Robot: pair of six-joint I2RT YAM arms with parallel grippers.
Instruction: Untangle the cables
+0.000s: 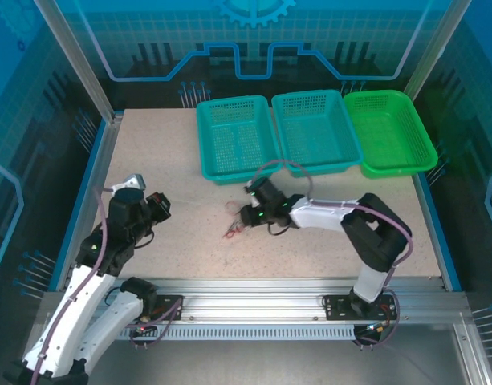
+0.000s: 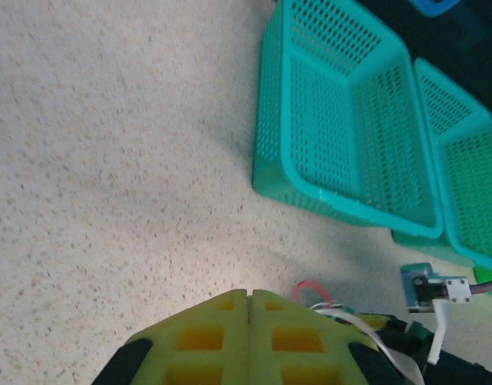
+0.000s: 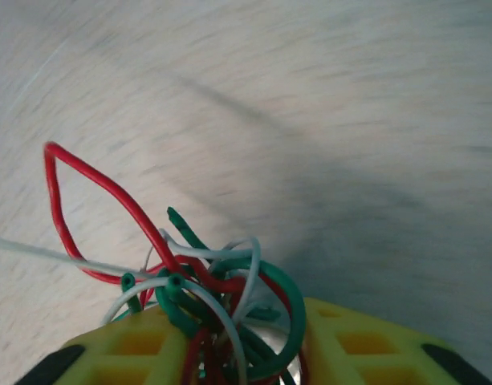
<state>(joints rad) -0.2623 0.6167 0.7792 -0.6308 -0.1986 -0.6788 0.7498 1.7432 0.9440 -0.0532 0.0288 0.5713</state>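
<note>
Cables: thin red, dark green and white cables bunched in one small knot near the middle of the speckled beige tabletop, at about 6 o'clock from the nearest basket.
Knot, close up: in the right wrist view one red loop stands out toward 10 o'clock. Green and white strands curl over each other at the core, and a thin white strand runs off toward 9 o'clock.
Right hand: the right hand is at the knot's 2 o'clock side, touching it. Its yellow pads stand a little apart with the wires packed into the gap, but it does not have hold of the knot yet.
Left hand: the left hand is well apart from the knot, at its 9 o'clock. Its yellow pads are pressed flat together. No strand is pinched between them.
Baskets: three empty perforated plastic baskets stand in a row along the far edge, touching side by side. They are a teal basket at 12 o'clock, a second teal basket beside it, and a bright green basket toward 2 o'clock.
</note>
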